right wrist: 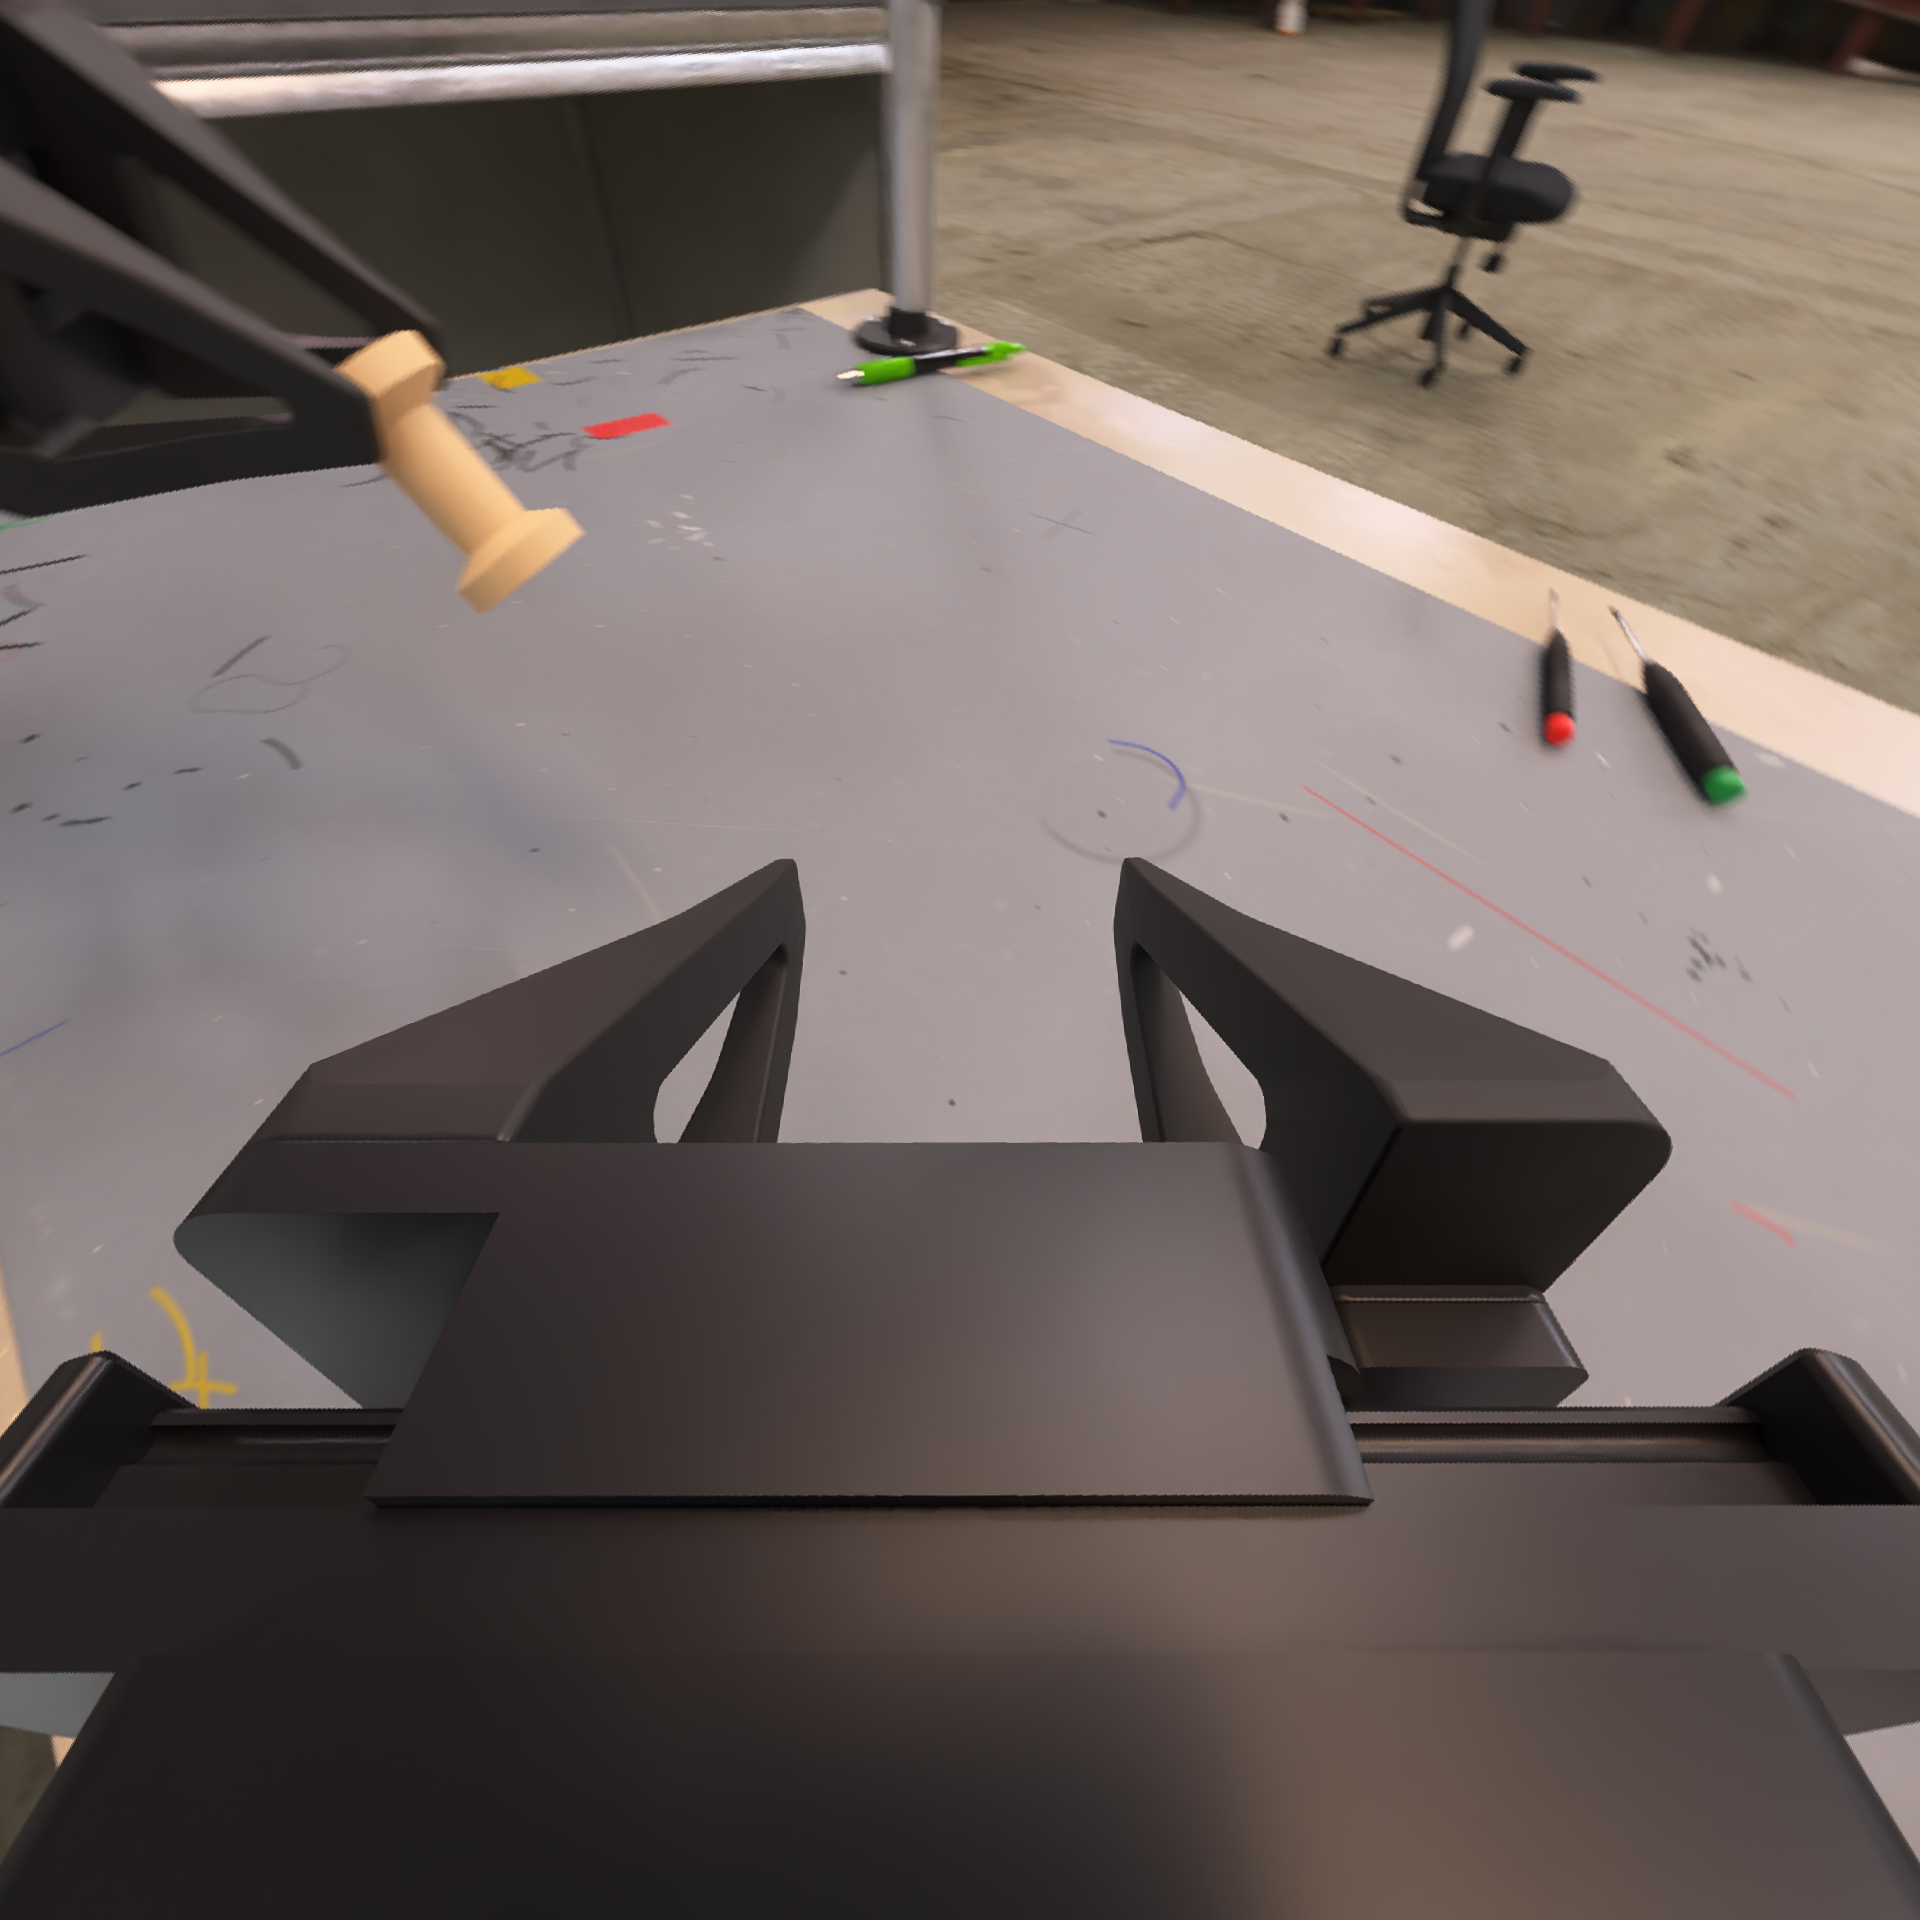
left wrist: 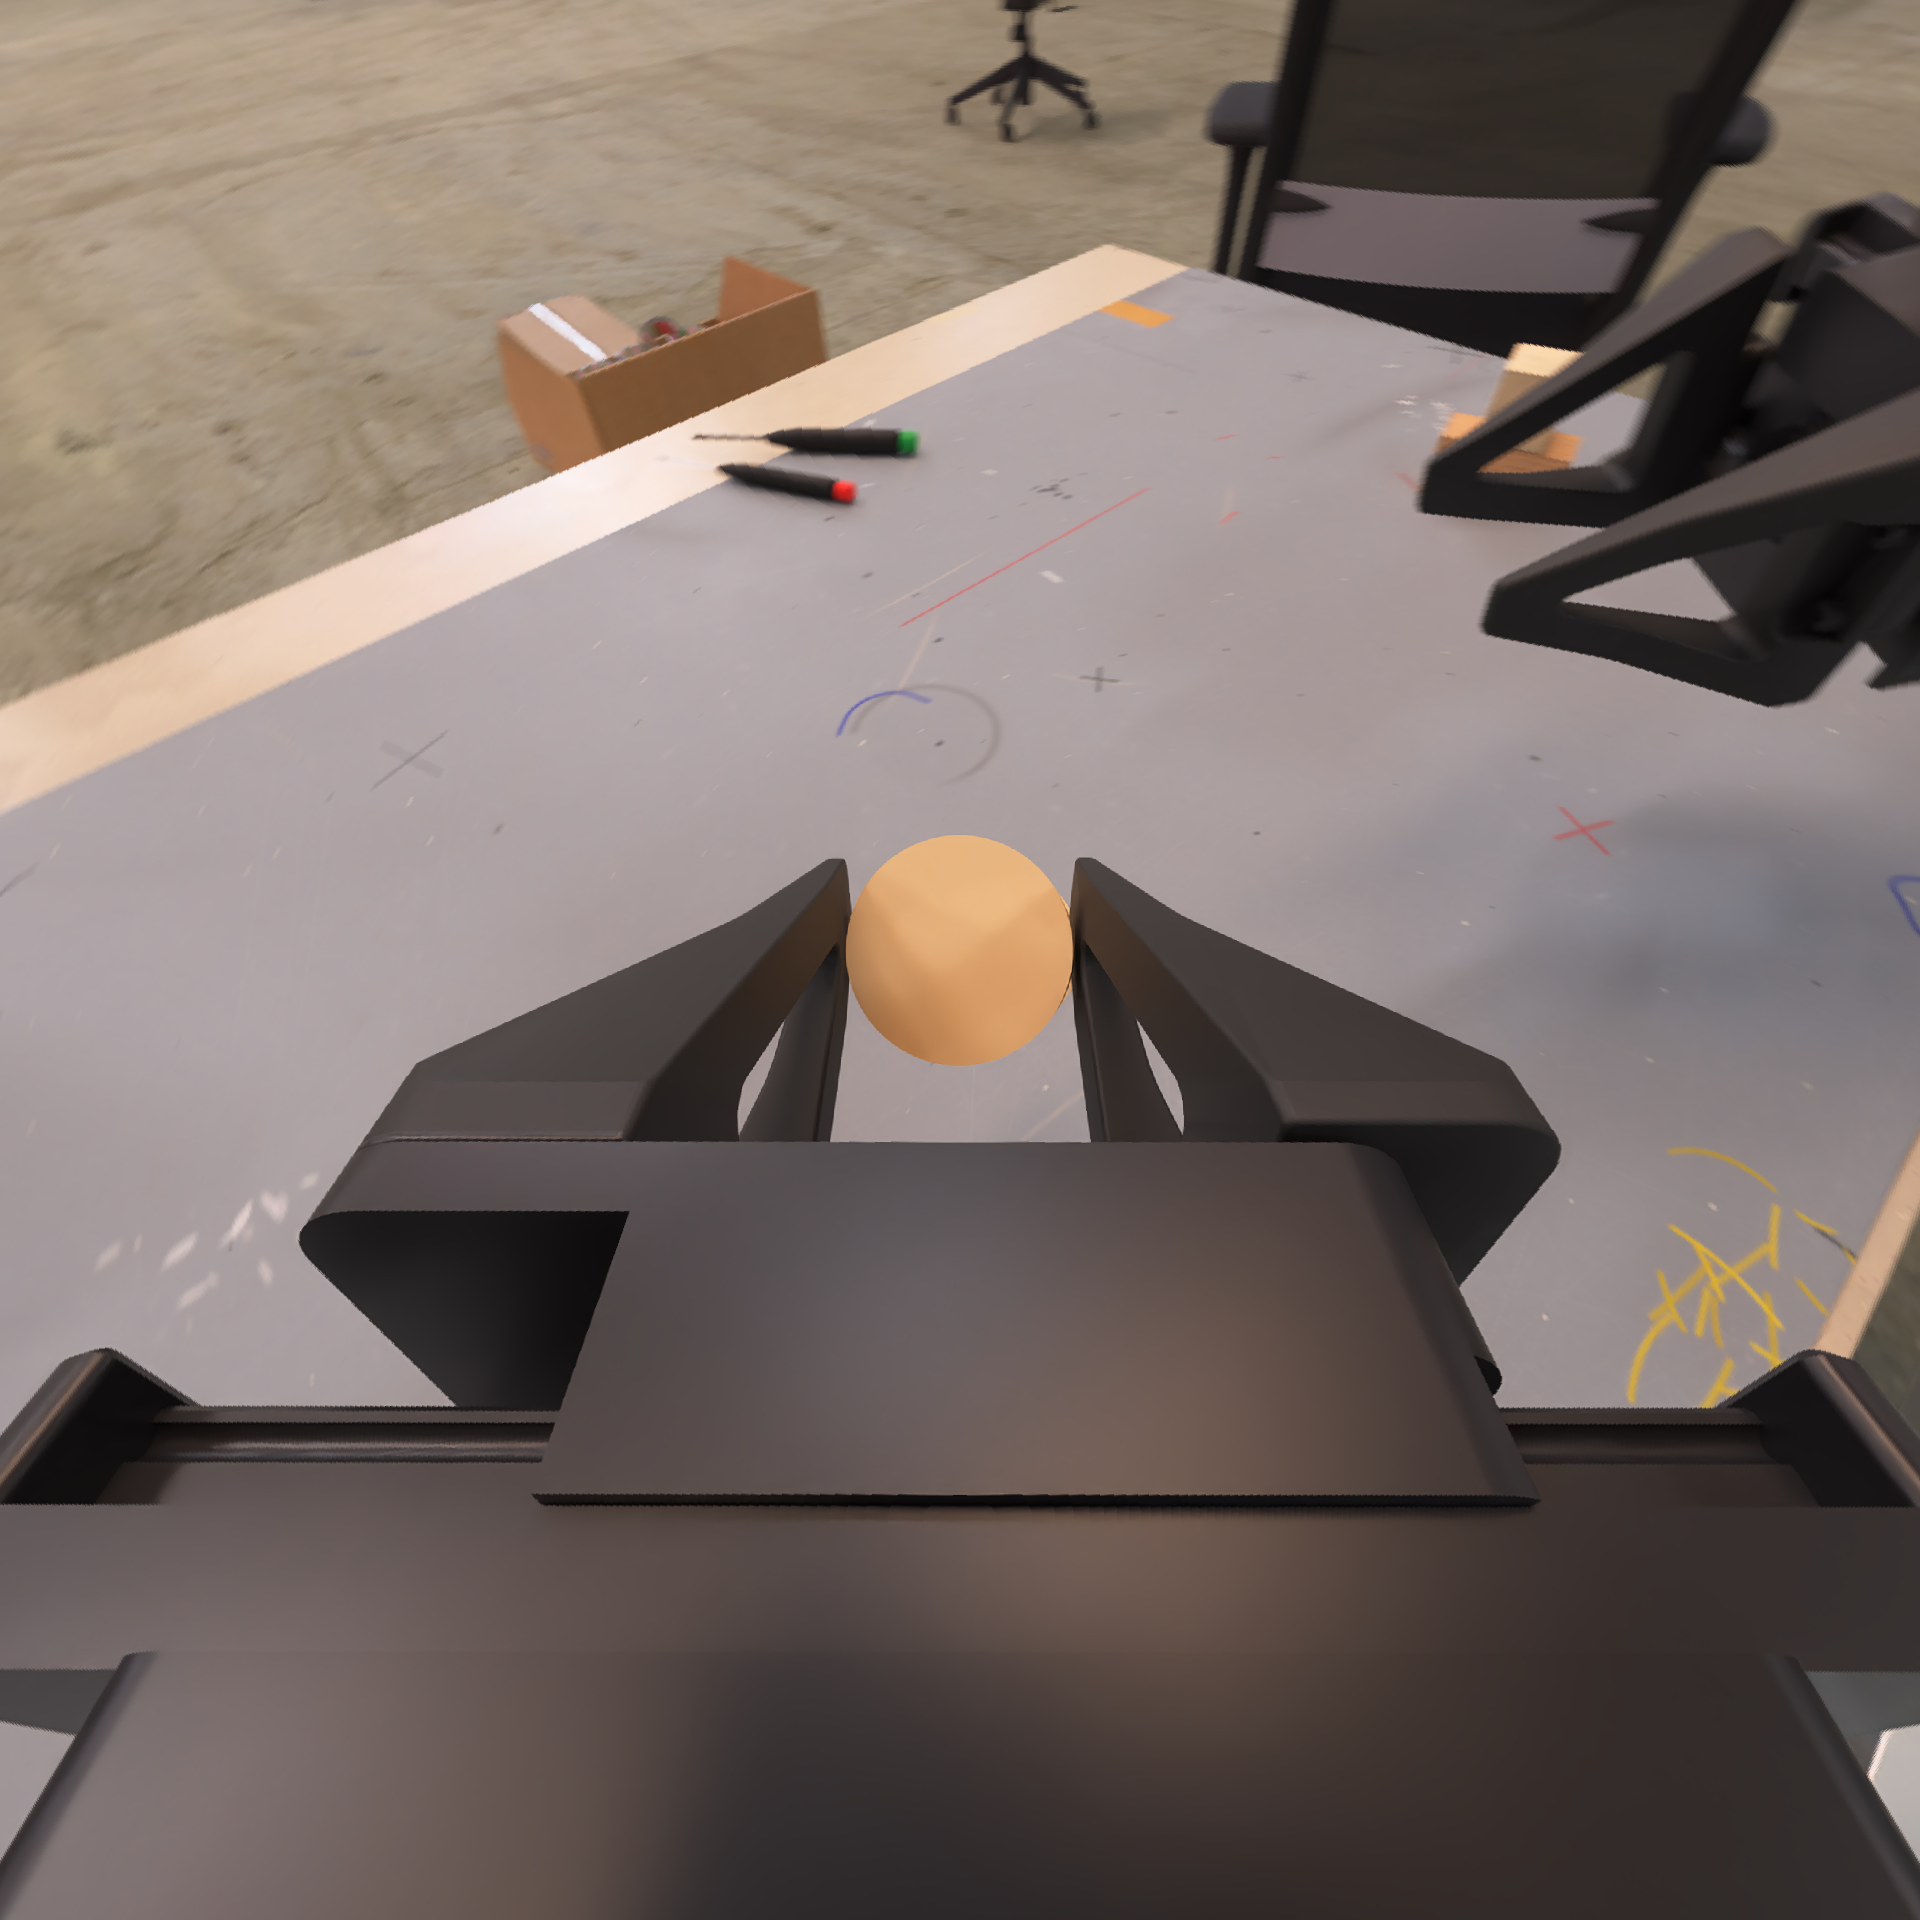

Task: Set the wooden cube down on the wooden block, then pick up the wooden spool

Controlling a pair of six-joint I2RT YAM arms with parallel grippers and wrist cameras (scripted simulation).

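- Your wooden spool [left wrist: 958, 950] is pale tan; from the left wrist view you see only its round end face, and from the right wrist view [right wrist: 464, 470] its slim shaft shows with a wider flange at each end.
- Your left gripper [left wrist: 958, 914] is clamped on the spool, one finger pressed against each side of the near flange; the spool hangs clear above the table [left wrist: 1195, 790], tilted with its free end pointing down and outward.
- Your right gripper [right wrist: 958, 904] has its fingers spread apart with nothing between them, only bare mat below.
- In the left wrist view, the right gripper sits at the far right, and behind its fingers you can glimpse the wooden cube [left wrist: 1536, 376] sitting on the wooden block [left wrist: 1525, 452]; both are mostly hidden.
- Two screwdrivers, one red-capped [left wrist: 792, 483] and one green-capped [left wrist: 844, 442], lie close together just inside the table's far edge; a green pen [right wrist: 930, 362] lies beside a metal post's base [right wrist: 906, 335].
- The middle of the grey mat between your two grippers carries only pen marks.
- A cardboard box [left wrist: 665, 364] and office chair [left wrist: 1496, 156] stand off the table.
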